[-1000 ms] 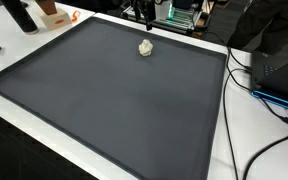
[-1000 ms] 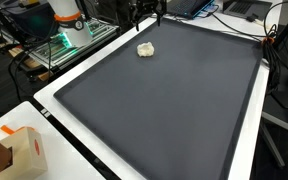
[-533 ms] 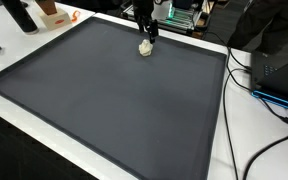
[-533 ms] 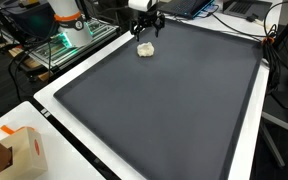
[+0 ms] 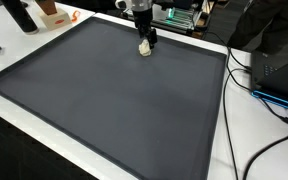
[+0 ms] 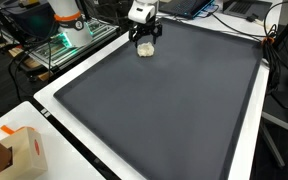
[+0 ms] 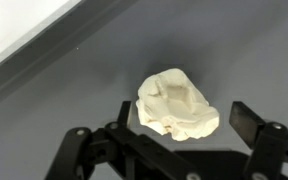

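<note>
A small cream-coloured crumpled lump (image 7: 177, 104) lies on the dark grey mat (image 7: 224, 40), near the mat's far edge in both exterior views (image 5: 144, 47) (image 6: 144, 50). My gripper (image 5: 145, 38) (image 6: 145, 36) hangs just above it with its jaws open. In the wrist view the gripper (image 7: 182, 122) has one dark finger on each side of the lump, with gaps between the fingers (image 7: 247, 116) and the lump. Nothing is held.
The mat (image 5: 114, 100) has a raised rim (image 6: 64, 110) and rests on a white table. Cables (image 5: 264, 90) run along one side. An orange and white box (image 6: 19, 150) stands at a corner. Equipment with green lights (image 6: 69, 35) sits behind the mat.
The gripper has come into view from the far edge and descended over the lump, jaws still open. The lump has not moved.
</note>
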`<state>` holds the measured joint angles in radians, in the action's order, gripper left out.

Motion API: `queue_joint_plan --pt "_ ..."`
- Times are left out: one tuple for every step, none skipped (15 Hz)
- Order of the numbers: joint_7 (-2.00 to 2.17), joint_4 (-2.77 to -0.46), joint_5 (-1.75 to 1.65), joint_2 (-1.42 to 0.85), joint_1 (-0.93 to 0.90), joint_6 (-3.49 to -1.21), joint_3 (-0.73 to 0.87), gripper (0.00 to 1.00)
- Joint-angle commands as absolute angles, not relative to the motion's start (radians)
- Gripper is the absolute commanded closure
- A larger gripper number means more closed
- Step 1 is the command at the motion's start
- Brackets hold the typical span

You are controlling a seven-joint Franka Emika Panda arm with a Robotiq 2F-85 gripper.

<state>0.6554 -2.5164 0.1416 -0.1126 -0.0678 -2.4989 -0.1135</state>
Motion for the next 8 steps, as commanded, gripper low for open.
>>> queue_joint_plan --pt "0.661 -2.524 0.129 -0.136 -0.09 -2.525 -0.091 0.27" --pt "0.663 -2.523 0.128 -0.14 -0.092 -2.526 -0.089 0.3" --pt "0.664 -2.523 0.127 -0.143 -0.094 -2.526 -0.088 0.31" --pt "0.666 -2.522 0.123 -0.146 -0.096 -2.527 -0.085 0.39" --pt "0.669 -2.52 0.121 -0.149 -0.099 -2.526 -0.083 0.47" --pt "0.667 -2.519 0.122 -0.15 -0.101 -2.525 -0.083 0.56" --pt "0.669 -2.519 0.12 -0.15 -0.102 -2.524 -0.082 0.62" --pt "0.67 -2.517 0.118 -0.151 -0.104 -2.523 -0.081 0.69"
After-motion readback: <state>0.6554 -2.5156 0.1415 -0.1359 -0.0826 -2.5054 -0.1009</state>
